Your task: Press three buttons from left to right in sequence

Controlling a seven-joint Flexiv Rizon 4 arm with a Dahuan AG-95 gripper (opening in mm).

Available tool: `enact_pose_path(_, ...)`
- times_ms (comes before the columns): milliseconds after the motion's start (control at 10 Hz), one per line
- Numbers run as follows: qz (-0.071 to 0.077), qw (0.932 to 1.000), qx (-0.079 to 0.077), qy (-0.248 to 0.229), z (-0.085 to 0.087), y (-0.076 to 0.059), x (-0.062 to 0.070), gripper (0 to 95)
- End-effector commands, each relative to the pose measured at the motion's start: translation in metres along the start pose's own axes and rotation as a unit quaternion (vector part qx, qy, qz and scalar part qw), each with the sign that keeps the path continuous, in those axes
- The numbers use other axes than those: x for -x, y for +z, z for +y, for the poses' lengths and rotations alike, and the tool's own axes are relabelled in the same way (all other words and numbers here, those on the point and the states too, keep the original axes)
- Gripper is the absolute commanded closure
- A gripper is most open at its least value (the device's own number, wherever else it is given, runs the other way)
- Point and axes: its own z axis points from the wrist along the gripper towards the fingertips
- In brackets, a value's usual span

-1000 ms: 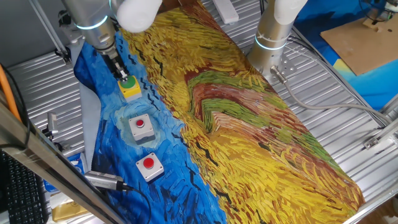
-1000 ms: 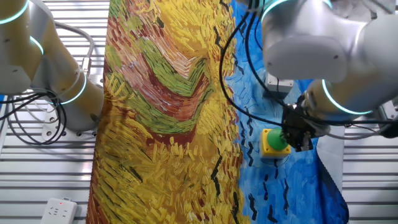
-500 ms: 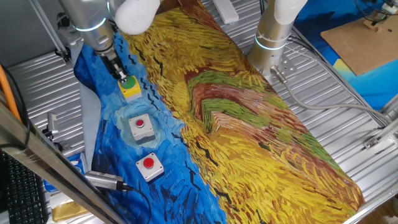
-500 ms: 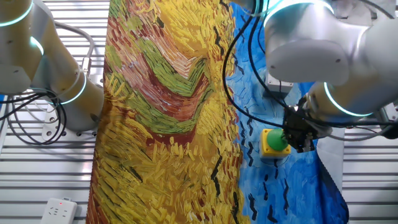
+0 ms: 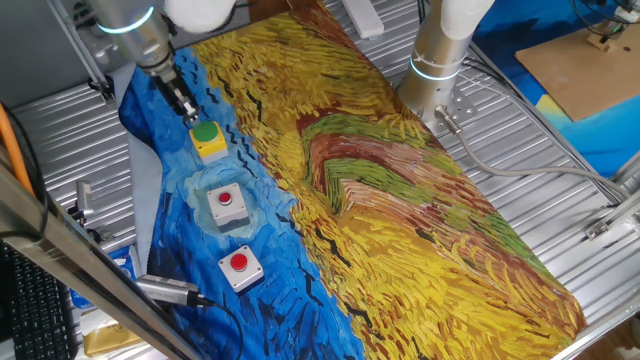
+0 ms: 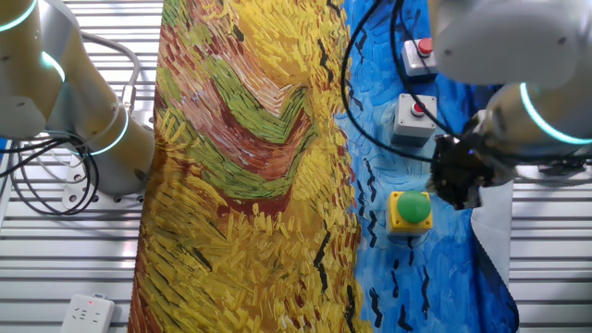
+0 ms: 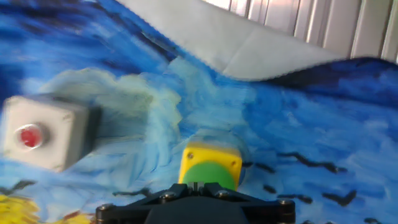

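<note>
The yellow button box with the green cap (image 5: 208,137) lies on the blue part of the cloth, with the two grey boxes with red caps (image 5: 226,203) (image 5: 240,266) in a row nearer the camera. My gripper (image 5: 188,113) hangs just above and behind the green cap, clear of it. In the other fixed view the gripper (image 6: 460,190) is up and right of the green cap (image 6: 411,209), with the grey boxes (image 6: 414,117) (image 6: 421,51) beyond. In the hand view the fingertips (image 7: 200,185) are pressed together over the green cap (image 7: 210,169); one grey box (image 7: 43,132) is at left.
A painted yellow and blue cloth (image 5: 400,200) covers the table. A second arm's base (image 5: 437,60) stands at the far side. A metal cylinder with a cable (image 5: 165,290) lies at the cloth's near left edge. A wooden board (image 5: 590,60) sits at the far right.
My gripper has risen off the green cap and drawn back up and away from it. The buttons have not moved.
</note>
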Motion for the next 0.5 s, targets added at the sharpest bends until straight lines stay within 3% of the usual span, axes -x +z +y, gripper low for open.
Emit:
enact_pose_path(100, 0.003, 0.9997, 0.005, 0.023, 0.02, -0.002, 0.003, 95.0)
enact_pose_path(200, 0.001, 0.9993, 0.005, 0.036, 0.032, 0.008, 0.002, 95.0)
enact_pose_path(500, -0.002, 0.9982, -0.004, 0.06, 0.061, 0.018, 0.0, 95.0)
